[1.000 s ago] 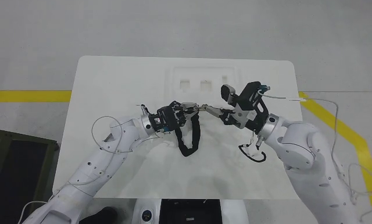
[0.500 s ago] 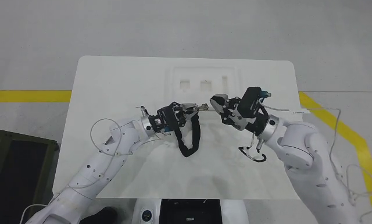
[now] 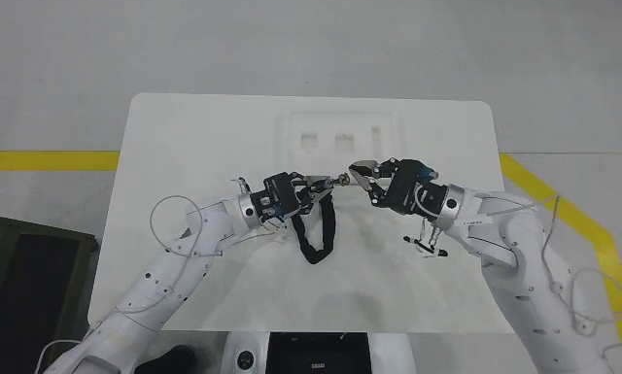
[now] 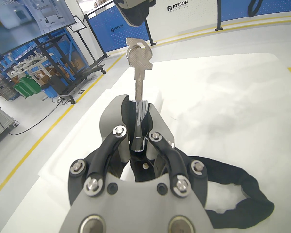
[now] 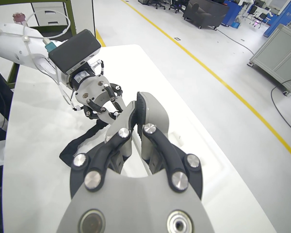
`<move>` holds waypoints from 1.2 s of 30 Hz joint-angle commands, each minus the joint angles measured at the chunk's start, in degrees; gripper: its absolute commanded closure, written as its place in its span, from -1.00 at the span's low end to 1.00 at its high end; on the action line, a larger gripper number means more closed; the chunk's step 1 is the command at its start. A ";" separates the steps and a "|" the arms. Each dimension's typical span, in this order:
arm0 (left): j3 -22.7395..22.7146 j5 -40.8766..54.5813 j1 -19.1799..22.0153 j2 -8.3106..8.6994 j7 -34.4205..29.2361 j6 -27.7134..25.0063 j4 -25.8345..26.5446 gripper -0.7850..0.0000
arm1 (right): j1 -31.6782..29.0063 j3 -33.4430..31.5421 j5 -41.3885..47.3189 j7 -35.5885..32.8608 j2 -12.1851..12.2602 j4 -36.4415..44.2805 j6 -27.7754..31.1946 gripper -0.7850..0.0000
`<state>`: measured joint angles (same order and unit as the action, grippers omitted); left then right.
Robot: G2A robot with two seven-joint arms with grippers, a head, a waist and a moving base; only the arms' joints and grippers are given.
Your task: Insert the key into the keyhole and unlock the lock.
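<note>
Over the table [image 3: 175, 131], the right hand [image 5: 135, 107] has rolled its wrist over and now sits just clear of the other hand, fingers drawn together on nothing. The left hand [image 4: 138, 109] clamps the lock [image 4: 138, 134]. The key [image 4: 138, 58] stands seated in its keyhole, so insertion looks done, but I cannot tell whether the lock is open.

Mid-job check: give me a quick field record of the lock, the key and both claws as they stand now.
lock: chrome cylinder lock, with its black sleeved cable loop hanging over the white table
key: flat silver metal key, blade seated in the cylinder's end, head sticking out free
left claw: shut on the cylinder
right claw: fingertips together, holding nothing, just beyond the key head and apart from it
unlocked: cannot tell
</note>
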<state>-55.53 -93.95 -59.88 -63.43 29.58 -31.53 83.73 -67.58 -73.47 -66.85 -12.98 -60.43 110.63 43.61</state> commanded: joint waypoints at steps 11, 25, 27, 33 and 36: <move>-0.09 4.14 0.05 -0.39 -2.77 -3.18 -0.21 1.00 | 0.75 1.15 -3.47 1.93 0.14 -1.94 1.70 1.00; -0.22 3.85 -0.06 -0.60 -2.67 -3.50 0.04 1.00 | 1.72 3.61 -3.63 1.58 -0.06 -3.30 1.40 1.00; -0.25 3.79 -0.11 -0.62 -2.65 -3.50 0.10 1.00 | 1.71 3.64 -3.56 1.18 -0.04 -3.31 1.20 1.00; -0.52 3.70 -0.42 -0.63 -2.42 -3.48 0.39 1.00 | 1.47 3.61 -3.34 -0.21 0.07 -3.02 1.03 1.00; -0.70 3.72 -0.65 -0.63 -2.40 -3.37 0.46 1.00 | 1.41 3.72 -3.25 -0.66 0.12 -2.61 1.41 1.00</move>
<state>-56.17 -90.29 -60.46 -64.06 27.17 -34.96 84.19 -66.18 -69.78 -70.12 -13.53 -60.32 107.91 44.93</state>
